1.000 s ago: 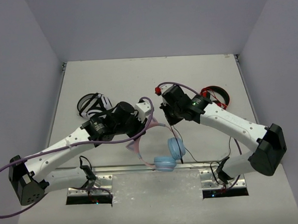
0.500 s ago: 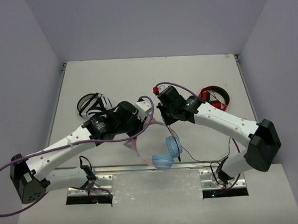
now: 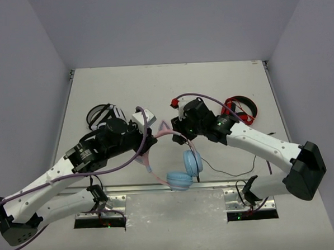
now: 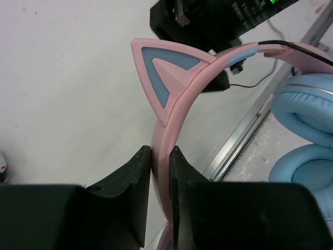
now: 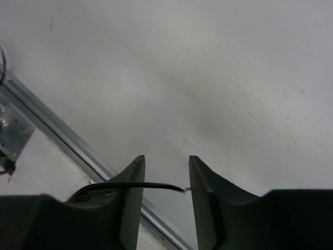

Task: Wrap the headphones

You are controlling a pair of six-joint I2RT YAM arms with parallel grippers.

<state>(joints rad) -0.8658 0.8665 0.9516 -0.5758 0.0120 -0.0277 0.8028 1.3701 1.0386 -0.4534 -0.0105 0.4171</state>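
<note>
Above the counter point(image 3: 170, 85), near its front rail point(image 3: 215, 184), the cat-ear headphones point(image 3: 192, 162) hang from the left tool point(image 4: 160, 151), clamped narrow on the stiff pink band point(image 4: 166, 117), the sound handhold. The thin, limp black cable point(image 5: 151, 184) crosses the right tool point(image 5: 166, 161), fingers parted, apparently unpinched.

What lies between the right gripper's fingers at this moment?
The thin black cable crosses the gap of the right gripper, whose jaws stand apart without pinching it. This shows in the right wrist view.
</note>
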